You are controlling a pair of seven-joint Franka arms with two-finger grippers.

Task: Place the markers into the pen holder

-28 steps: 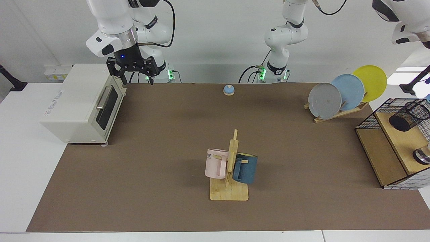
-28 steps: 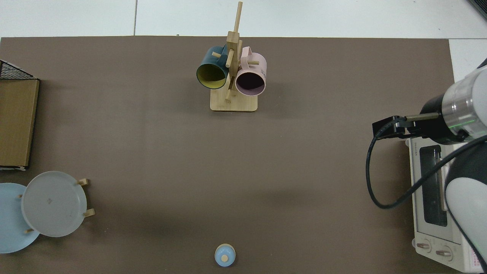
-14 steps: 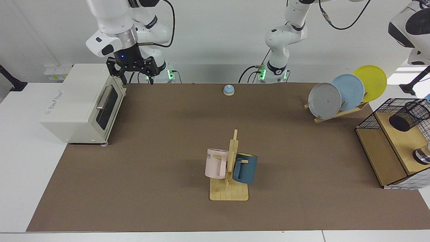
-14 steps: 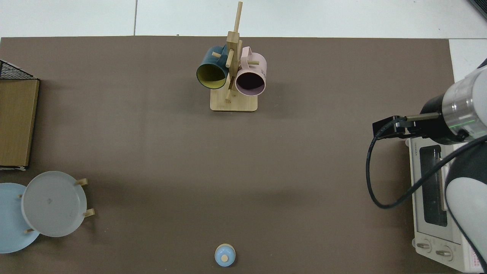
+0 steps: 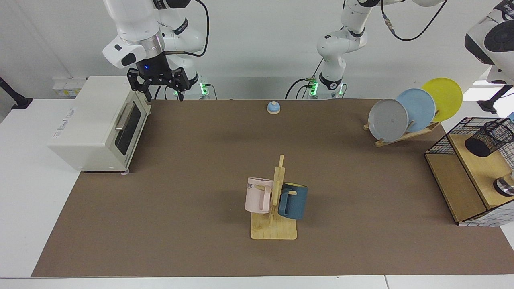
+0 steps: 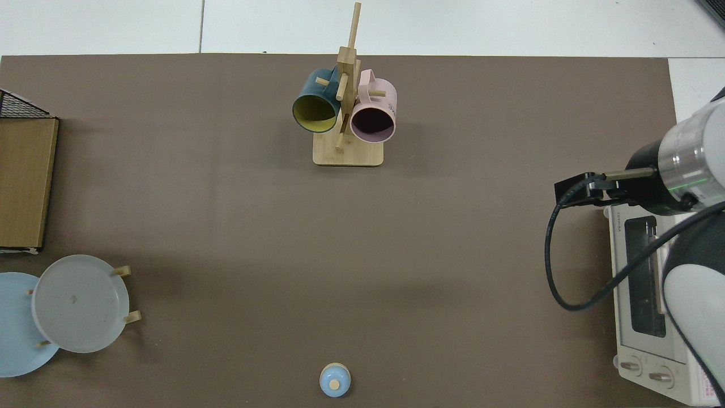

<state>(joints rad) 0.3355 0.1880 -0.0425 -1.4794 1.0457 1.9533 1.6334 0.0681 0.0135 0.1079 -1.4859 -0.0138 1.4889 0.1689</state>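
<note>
We list, outward from the mug tree (image 5: 274,208): pen holder (image 5: 489,138) upright on the wire-and-wood rack (image 5: 466,172), well aside; no marker seen. Right gripper (image 5: 161,95) hovers by the toaster oven (image 5: 96,124), jaws apart. Left gripper lies out of view.

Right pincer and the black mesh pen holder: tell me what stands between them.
In the facing view, between the right pincer by the toaster oven and the black mesh pen holder: a small blue bell and three racked plates.

Facing cam opposite robots, top cam overhead
</note>
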